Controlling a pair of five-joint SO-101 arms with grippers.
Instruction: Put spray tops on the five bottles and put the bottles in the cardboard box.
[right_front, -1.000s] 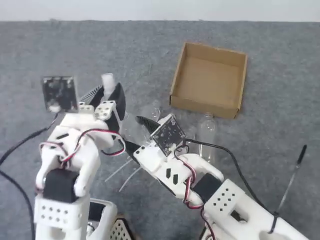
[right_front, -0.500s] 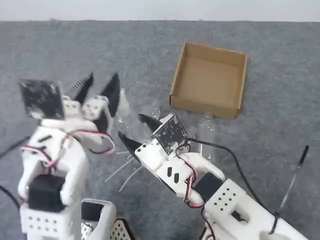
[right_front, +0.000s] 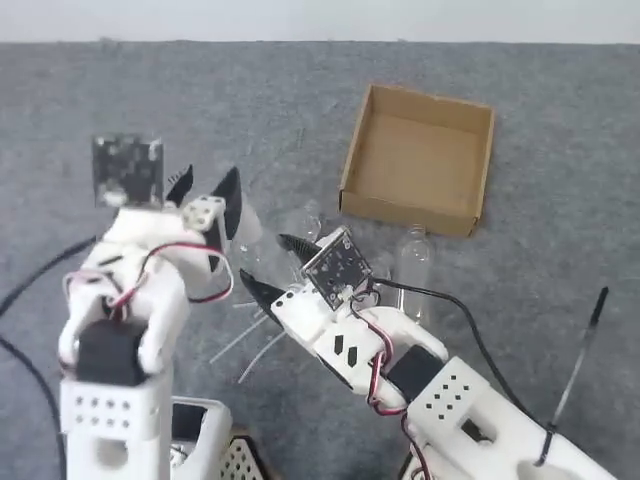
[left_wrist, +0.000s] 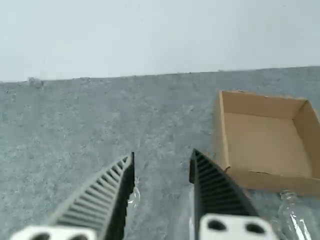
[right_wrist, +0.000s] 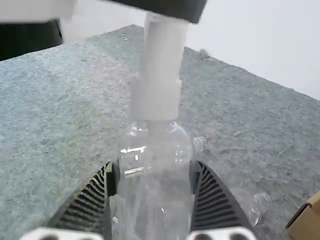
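though left (left_wrist: 162, 156) gapes, right (right_wrist: 154, 170) clamps bottle (right_wrist: 156, 147).

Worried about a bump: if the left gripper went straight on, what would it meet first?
Probably nothing but the grey mat: the open left gripper points across it toward the far edge, with the cardboard box off to one side. Depth is unclear.

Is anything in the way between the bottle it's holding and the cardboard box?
A loose clear bottle lies on the mat just in front of the cardboard box. The held bottle in the right gripper could probably pass over it.
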